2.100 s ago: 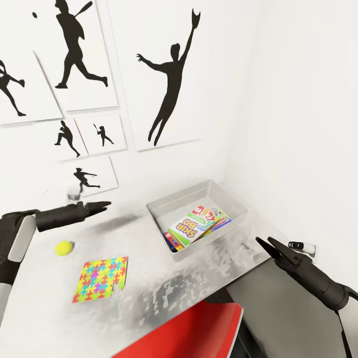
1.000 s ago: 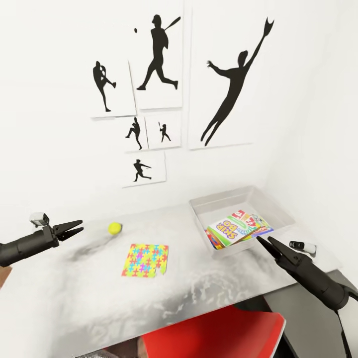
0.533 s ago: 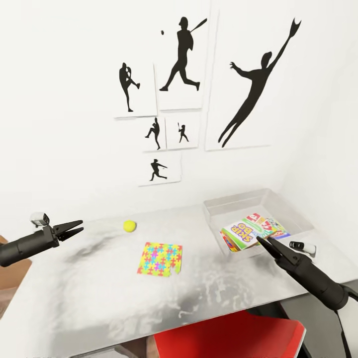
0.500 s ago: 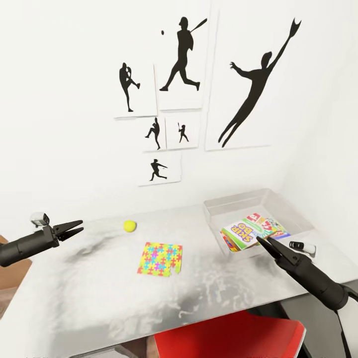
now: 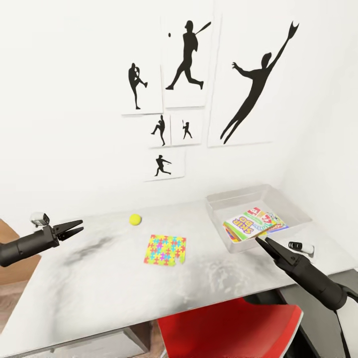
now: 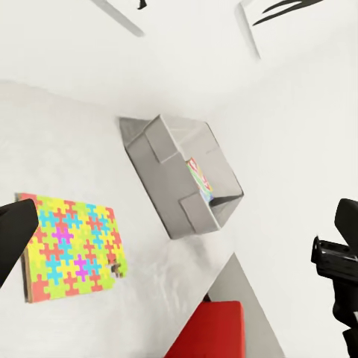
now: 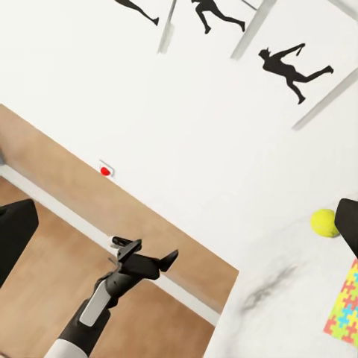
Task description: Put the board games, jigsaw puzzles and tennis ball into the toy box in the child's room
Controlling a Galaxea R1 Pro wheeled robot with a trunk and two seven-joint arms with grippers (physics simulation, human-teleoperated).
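The left hand (image 5: 74,227), fingers spread and empty, hovers well short of the tennis ball (image 5: 135,219); a careless nudge could roll it off the worktop (image 5: 99,278). The right hand (image 5: 262,242), slightly parted, could catch the toy box (image 5: 258,195) rim just ahead.

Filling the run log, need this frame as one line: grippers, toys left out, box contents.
left gripper: open, empty | right gripper: open, empty | on table: tennis ball, jigsaw puzzle | toy box: board games

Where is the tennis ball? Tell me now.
In the head view the tennis ball lies on the white table, behind the jigsaw puzzle and left of the toy box.
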